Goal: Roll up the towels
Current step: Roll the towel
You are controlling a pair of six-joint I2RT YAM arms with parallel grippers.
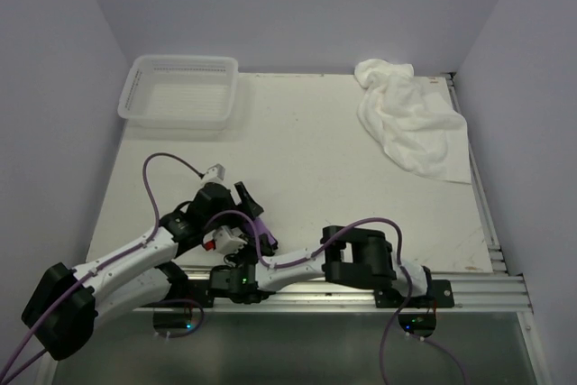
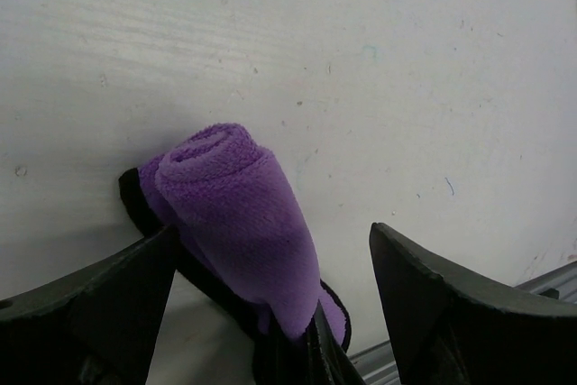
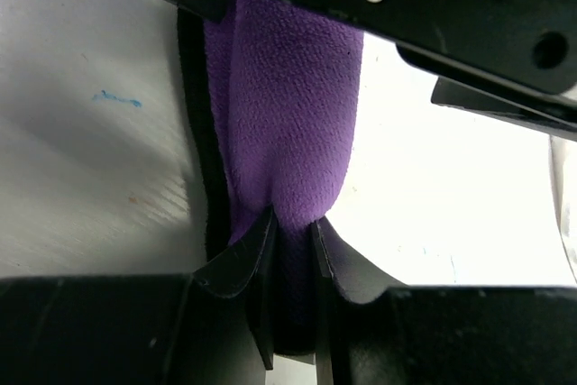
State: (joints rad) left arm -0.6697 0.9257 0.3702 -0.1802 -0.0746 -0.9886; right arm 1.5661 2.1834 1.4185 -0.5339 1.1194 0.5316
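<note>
Rolling of the small purple cloth towel with dark trim [image 2: 239,223] is judged to be finished or nearly so. It lies as a tight cylinder on the white table top [image 1: 315,187], close to the near edge and just in front of the arm bases. The left gripper [image 2: 270,233] is placed over the roll with its jaws spread wide. The roll lies between them, nearer one finger than the other, and nothing is gripped. The right gripper [image 3: 290,223] is closed narrowly on one end of the roll, with purple fabric pinched between its two fingers. The large fluffy white towel [image 1: 410,119] lies crumpled and unrolled at the far right corner of the table, well apart from both arms. A white plastic mesh basket [image 1: 185,62] stands at the far left corner.

The step in hand is judged to be the release of the purple roll from the right gripper. For the next move, the right gripper's pinch should be opened without the outer layer being dragged loose, and the left gripper should be closed on the roll just after. The white towel should later be spread flat and rolled; being bulky, it is likely to need both grippers.

No brand, label or legible writing is visible in any view.
</note>
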